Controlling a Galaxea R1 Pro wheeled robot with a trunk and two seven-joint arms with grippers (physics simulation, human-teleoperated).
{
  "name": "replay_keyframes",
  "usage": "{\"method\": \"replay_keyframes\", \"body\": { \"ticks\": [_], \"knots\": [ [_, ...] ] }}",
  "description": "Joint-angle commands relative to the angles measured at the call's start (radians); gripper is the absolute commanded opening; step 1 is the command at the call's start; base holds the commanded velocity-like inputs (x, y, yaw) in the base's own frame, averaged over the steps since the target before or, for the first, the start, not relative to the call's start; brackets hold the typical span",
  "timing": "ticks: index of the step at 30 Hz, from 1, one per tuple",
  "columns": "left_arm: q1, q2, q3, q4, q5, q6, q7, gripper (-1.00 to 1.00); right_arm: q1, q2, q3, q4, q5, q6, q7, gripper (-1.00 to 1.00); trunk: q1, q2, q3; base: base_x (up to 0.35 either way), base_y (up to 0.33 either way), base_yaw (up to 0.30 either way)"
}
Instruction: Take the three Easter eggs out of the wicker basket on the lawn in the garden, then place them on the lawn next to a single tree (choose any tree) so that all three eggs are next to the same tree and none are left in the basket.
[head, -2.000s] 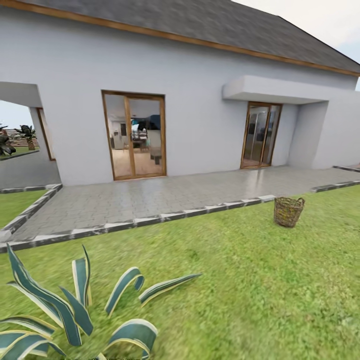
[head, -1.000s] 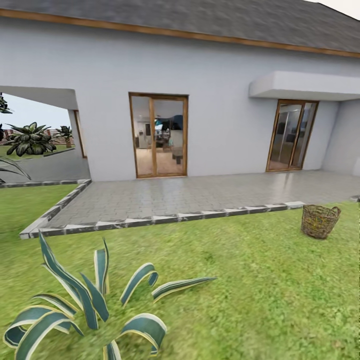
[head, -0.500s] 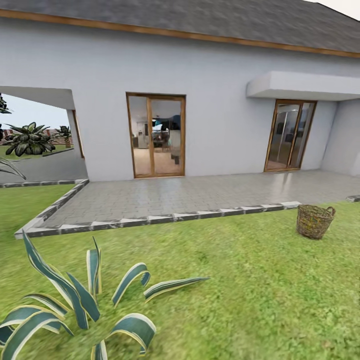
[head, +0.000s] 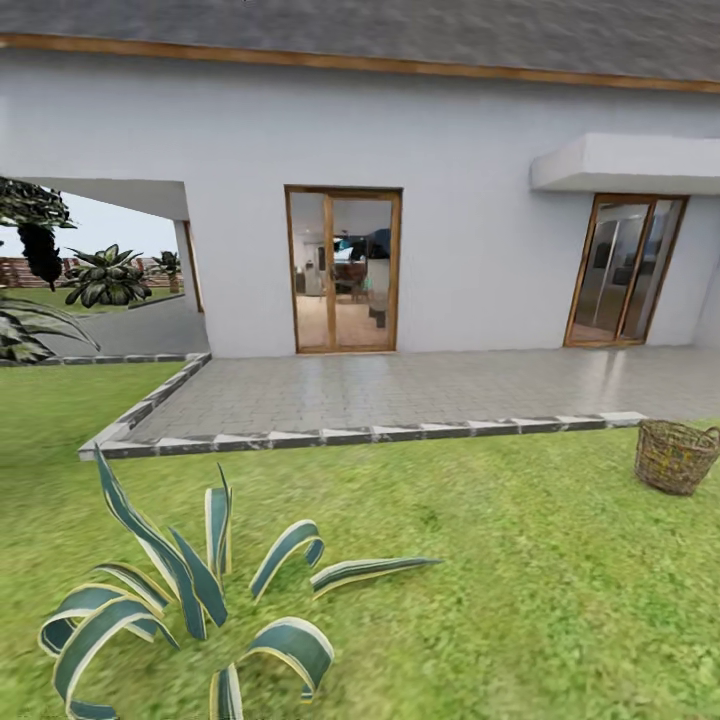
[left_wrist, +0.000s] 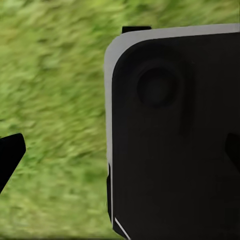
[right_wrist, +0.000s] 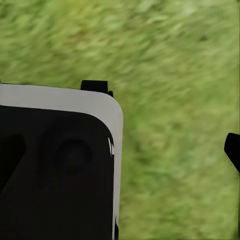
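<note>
In the head view we see the wicker basket (head: 677, 457) at the right edge of the frame, standing upright on the lawn (head: 480, 560), just in front of the grey-edged curb (head: 370, 434) of the paved patio (head: 420, 385). Its inside is not visible from here, so we cannot tell whether any eggs lie in it. Behind the patio rises the white house (head: 450, 230), with a wood-framed glass door (head: 343, 270) near the centre of the frame and a second glass door (head: 625, 270) at the right under a white canopy (head: 630, 163). In the lower left of the frame a striped agave-like plant (head: 190, 610) spreads its blue-green, pale-edged leaves over the grass. At the far left, past the corner of the house, we make out leafy shrubs (head: 105, 280) and a stretch of brown fence (head: 25, 271).

In the left wrist view we see blurred lawn (left_wrist: 55, 115) and a dark, grey-rimmed part of the robot body (left_wrist: 175, 135); a black fingertip (left_wrist: 10, 155) shows at the left edge. In the right wrist view the lawn (right_wrist: 170, 100) appears again beside the same kind of dark robot panel (right_wrist: 60, 160), with a black fingertip (right_wrist: 233, 149) at the right edge. Both grippers are spread open.
</note>
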Motion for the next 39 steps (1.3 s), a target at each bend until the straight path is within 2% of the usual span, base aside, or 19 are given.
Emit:
{"method": "replay_keyframes", "body": {
  "ticks": [1,10,29,39],
  "knots": [
    [0.001,0.0,-0.001,-0.002,0.0,-0.001,-0.001,1.0,-0.002,0.0,0.006,0.004,-0.001,-0.007,-0.001,1.0,0.0,-0.001,-0.001,0.0,0.0,0.274],
    [0.001,0.0,-0.001,-0.002,0.0,-0.001,-0.001,1.0,-0.002,0.0,0.006,0.004,-0.001,-0.007,-0.001,1.0,0.0,-0.001,-0.003,0.0,0.0,0.223],
    [0.001,0.0,-0.001,-0.002,0.0,-0.001,-0.001,1.0,-0.002,0.0,0.005,0.004,-0.001,-0.007,-0.001,1.0,0.0,-0.001,-0.004,0.0,-0.003,0.008],
    [0.001,0.0,-0.001,-0.002,0.0,-0.001,-0.001,1.0,-0.002,0.0,0.006,0.004,0.0,-0.007,-0.001,1.0,0.0,-0.001,-0.004,0.01,-0.221,0.0]
  ]
}}
